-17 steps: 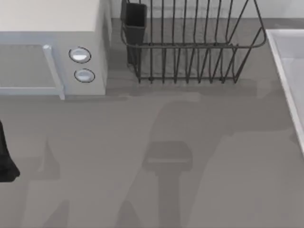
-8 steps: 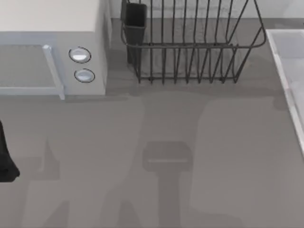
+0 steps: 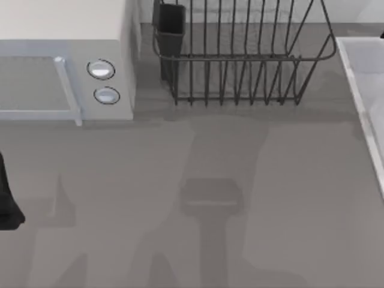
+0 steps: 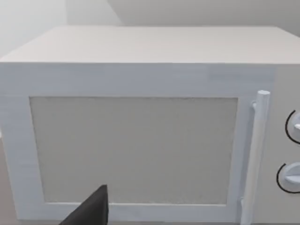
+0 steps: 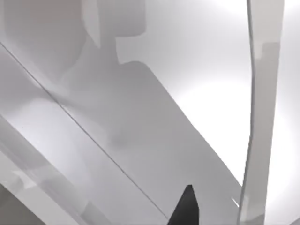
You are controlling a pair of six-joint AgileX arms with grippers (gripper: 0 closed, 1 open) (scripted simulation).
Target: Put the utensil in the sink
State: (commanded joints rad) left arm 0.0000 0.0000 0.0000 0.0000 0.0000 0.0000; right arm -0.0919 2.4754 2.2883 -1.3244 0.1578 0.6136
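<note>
Hanging over the sink [image 5: 154, 140], my right gripper [image 5: 186, 206] looks into its pale basin; whether either gripper is open I cannot tell. My left gripper [image 4: 91, 211] faces the microwave [image 4: 140, 140] door.

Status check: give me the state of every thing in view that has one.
microwave: door shut, handle by the two knobs.
dish rack: upright beside the microwave, dark cup on its corner.
sink: at the table's right edge; no utensil seen in the visible part.
left end effector: parked at the table's left edge.
</note>
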